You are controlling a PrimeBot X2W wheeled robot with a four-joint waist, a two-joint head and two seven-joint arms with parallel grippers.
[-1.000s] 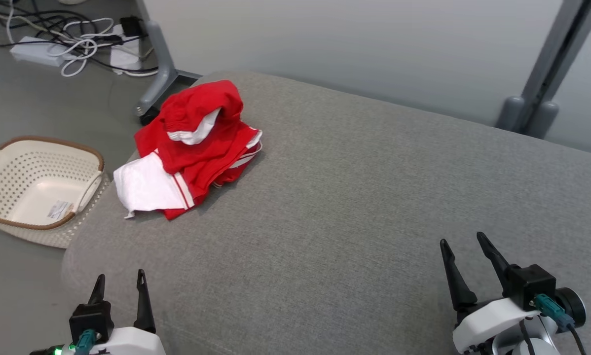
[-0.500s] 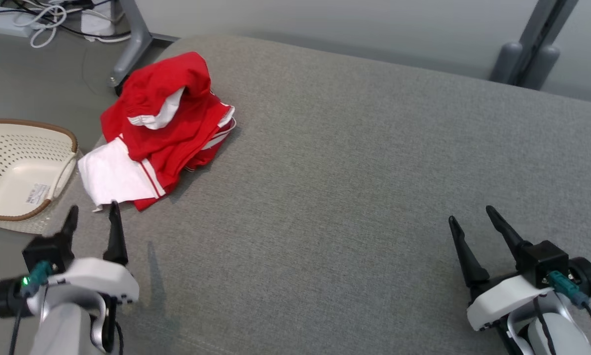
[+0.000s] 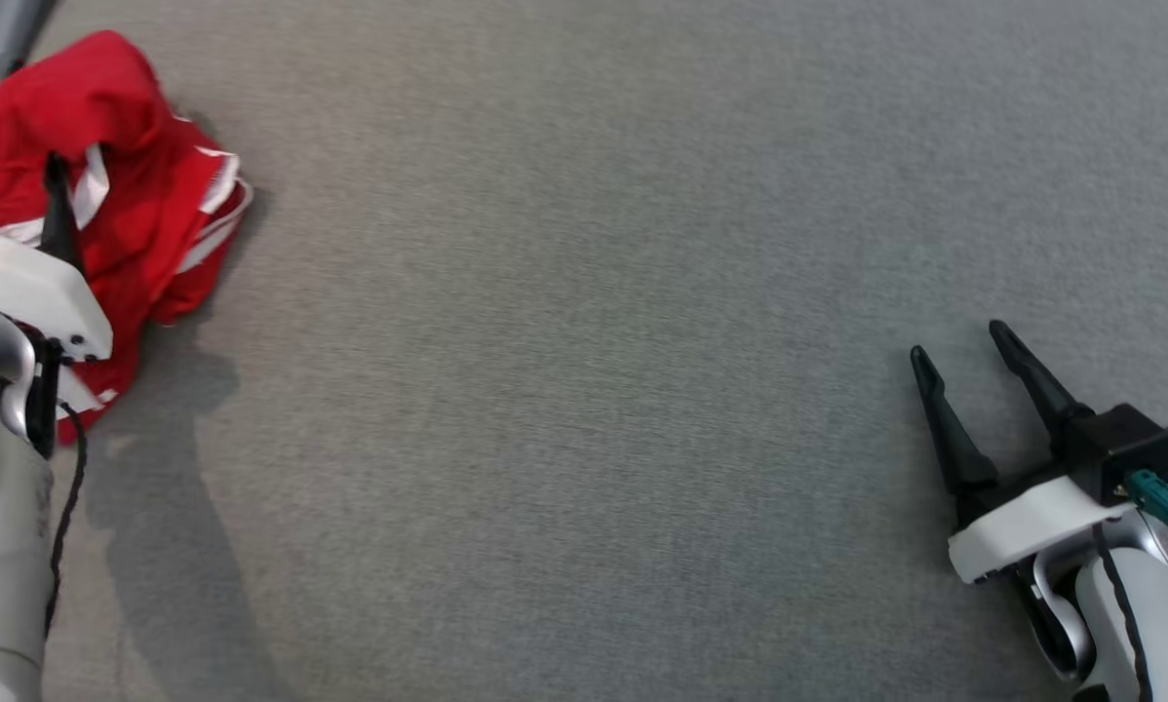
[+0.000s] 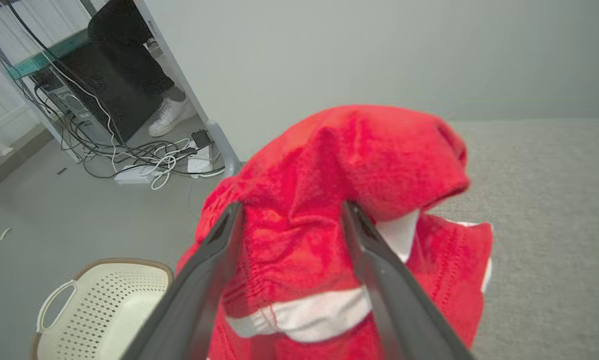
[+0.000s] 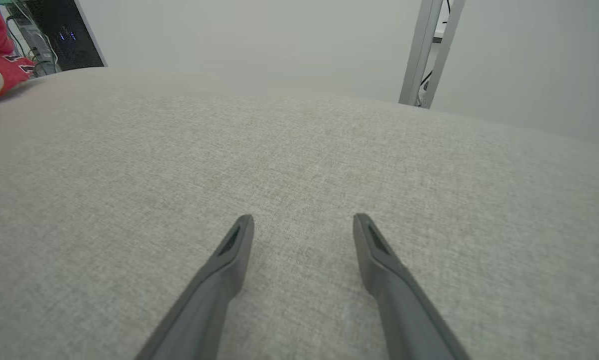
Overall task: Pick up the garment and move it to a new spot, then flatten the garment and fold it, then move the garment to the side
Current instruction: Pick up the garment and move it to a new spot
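The left arm (image 3: 4, 526) reaches up along the left edge of the gray cushion (image 3: 584, 390), with its wrist right over the garment (image 3: 155, 214). The right arm (image 3: 1037, 522) sits low at the near right, its fingers pointing away and a bit left. The garment is a bunched red heap with white bits at the far left of the cushion, well apart from the right arm. The left jaws are spread wide, and red cloth sits between the 2 fingers (image 4: 219, 260). I cannot tell if they press it. The right jaws are spread too and hold nothing, with bare cushion under them. A cream basket (image 4: 104, 295) sits on the floor beside the heap.
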